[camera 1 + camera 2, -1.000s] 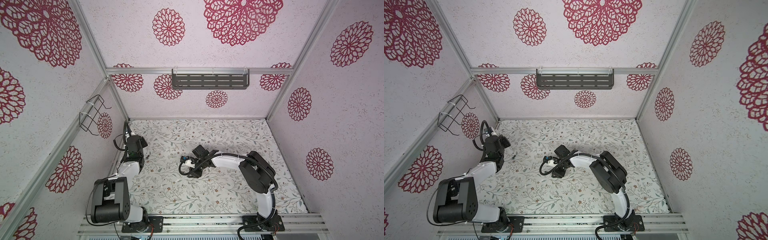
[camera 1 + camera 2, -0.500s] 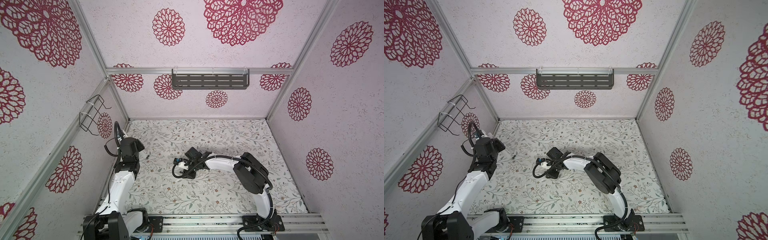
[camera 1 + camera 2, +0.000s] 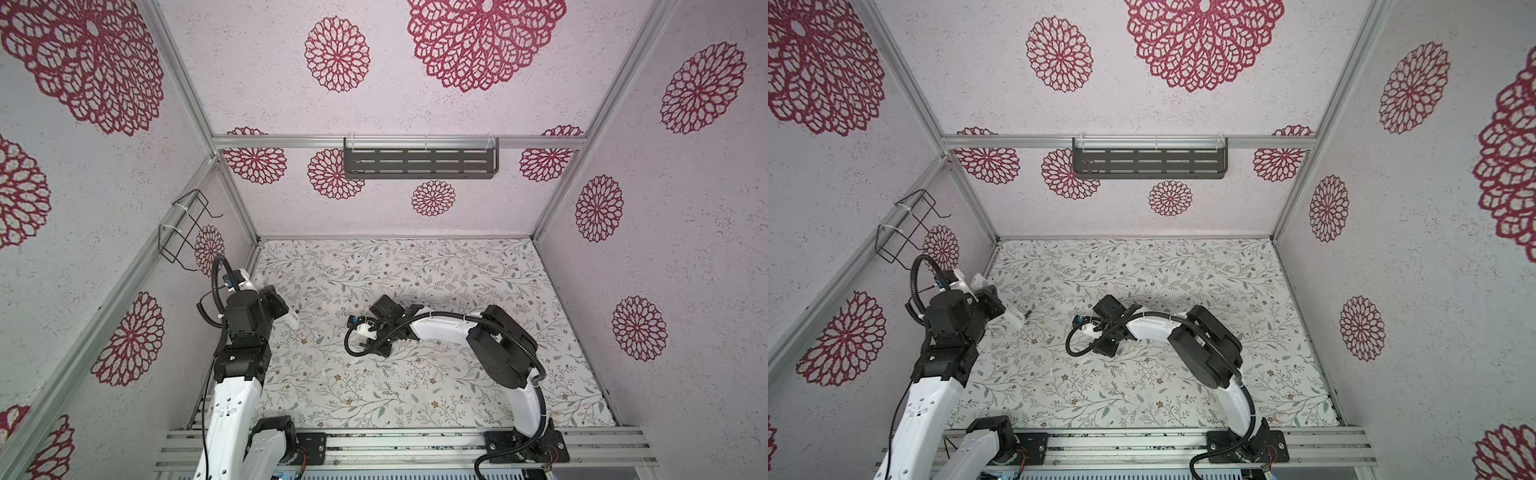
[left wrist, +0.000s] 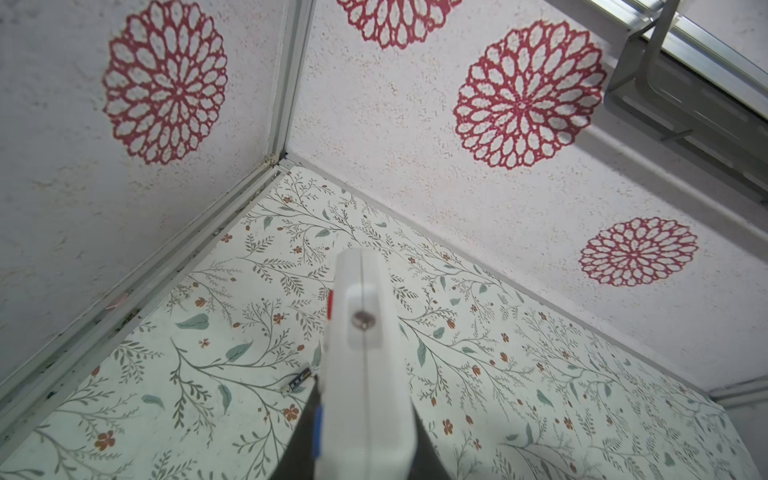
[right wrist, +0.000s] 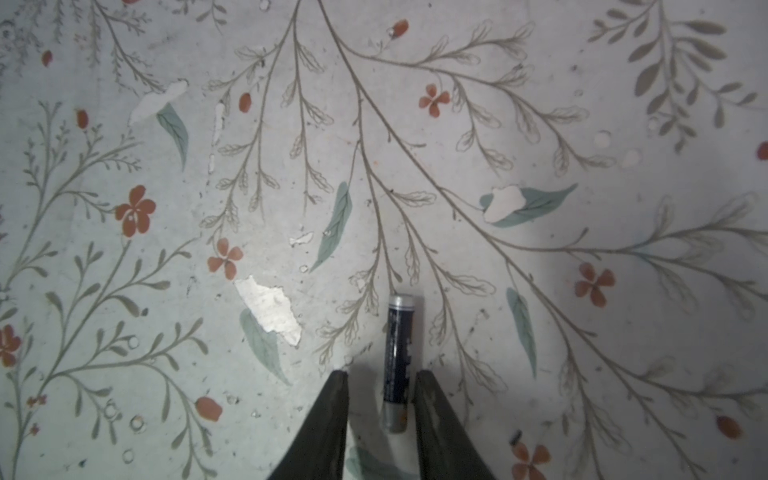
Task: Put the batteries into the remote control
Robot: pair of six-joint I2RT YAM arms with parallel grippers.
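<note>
1. Pale, rough-textured walls [image 3: 498,208] carry red flower medallions [image 3: 337,54], large and small.
2. Aluminium frame rails [image 3: 399,142] run up the corners and across the back wall at upper centre.
3. A dark slotted shelf [image 3: 419,163] hangs from that cross rail.
4. A black wire rack [image 3: 185,232] is tied to the slanting rail at middle left.
5. The table [image 3: 415,266] wears a leaf-and-flower print. In the right wrist view, white patches [image 5: 270,309] show where it has peeled.
6. The light is soft and even.

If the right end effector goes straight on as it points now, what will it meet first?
Likely the table, with the battery between its fingers; depth is unclear.
</note>
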